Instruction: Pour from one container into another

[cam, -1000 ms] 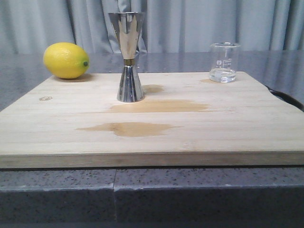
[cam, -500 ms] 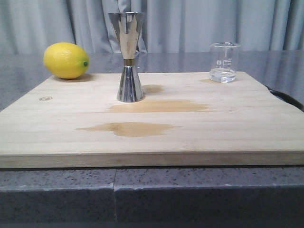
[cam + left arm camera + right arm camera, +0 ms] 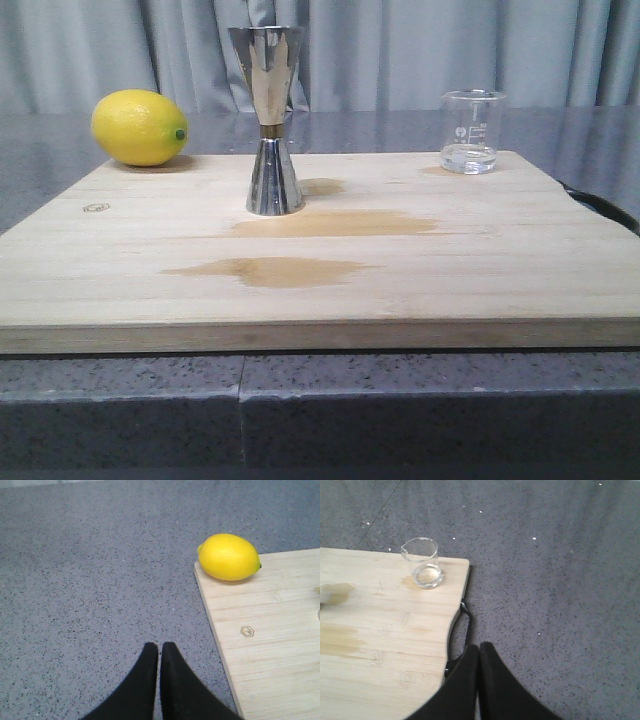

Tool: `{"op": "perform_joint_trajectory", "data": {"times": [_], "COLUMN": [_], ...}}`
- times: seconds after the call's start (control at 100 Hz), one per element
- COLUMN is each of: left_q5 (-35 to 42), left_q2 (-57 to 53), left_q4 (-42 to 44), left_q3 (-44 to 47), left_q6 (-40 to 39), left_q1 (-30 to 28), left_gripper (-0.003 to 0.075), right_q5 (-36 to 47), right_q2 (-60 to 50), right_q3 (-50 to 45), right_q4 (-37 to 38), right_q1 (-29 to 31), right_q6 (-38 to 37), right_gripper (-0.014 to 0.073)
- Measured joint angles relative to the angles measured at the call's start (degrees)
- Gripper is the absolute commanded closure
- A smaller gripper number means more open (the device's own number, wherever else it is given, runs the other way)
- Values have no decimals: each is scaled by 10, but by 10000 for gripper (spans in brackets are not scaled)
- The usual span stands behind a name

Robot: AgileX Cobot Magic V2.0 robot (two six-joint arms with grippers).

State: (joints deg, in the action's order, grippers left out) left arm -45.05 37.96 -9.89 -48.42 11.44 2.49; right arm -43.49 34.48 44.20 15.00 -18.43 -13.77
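Observation:
A small clear glass beaker [image 3: 469,131] with white marks stands upright at the far right corner of the wooden board [image 3: 420,280], a little clear liquid in its bottom. In the right wrist view the beaker [image 3: 422,564] sits near the board's corner. The tall steel jigger [image 3: 269,118] stands upright left of the board's middle. My left gripper [image 3: 160,647] is shut and empty over the grey counter, left of the board. My right gripper [image 3: 479,649] is shut and empty beside the board's right edge. Neither gripper shows in the front view.
A yellow lemon [image 3: 139,127] lies at the board's far left corner; the left wrist view shows the lemon [image 3: 229,557] too. Darker damp patches [image 3: 275,270] mark the board's middle. A black handle [image 3: 456,630] runs along the board's right edge. Grey curtains hang behind.

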Motion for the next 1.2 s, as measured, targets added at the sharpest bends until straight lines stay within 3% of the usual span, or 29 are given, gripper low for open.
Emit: {"op": "perform_joint_trajectory", "data": {"times": [0.17, 0.5, 0.68, 0.86, 1.03, 1.2], "left_q5": [34, 273, 339, 378, 409, 409], "left_q2": [-50, -297, -376, -383, -383, -383], "left_q4": [4, 25, 25, 39, 114, 127], "left_q3": [55, 320, 419, 472, 486, 486], "left_q6": [0, 0, 0, -6, -102, -127], "left_q1": [3, -20, -20, -20, -20, -20], "left_gripper": [739, 739, 739, 739, 739, 739], "right_q5": [0, 0, 0, 1, 1, 1], "right_q2": [0, 0, 0, 0, 0, 0], "right_q3": [-1, -1, -1, -1, -1, -1], "right_q4": [1, 1, 1, 1, 1, 2], "right_q1": [0, 0, 0, 0, 0, 0], "right_q6": [0, 0, 0, 0, 0, 0], "right_gripper": [665, 665, 665, 665, 665, 665]}}
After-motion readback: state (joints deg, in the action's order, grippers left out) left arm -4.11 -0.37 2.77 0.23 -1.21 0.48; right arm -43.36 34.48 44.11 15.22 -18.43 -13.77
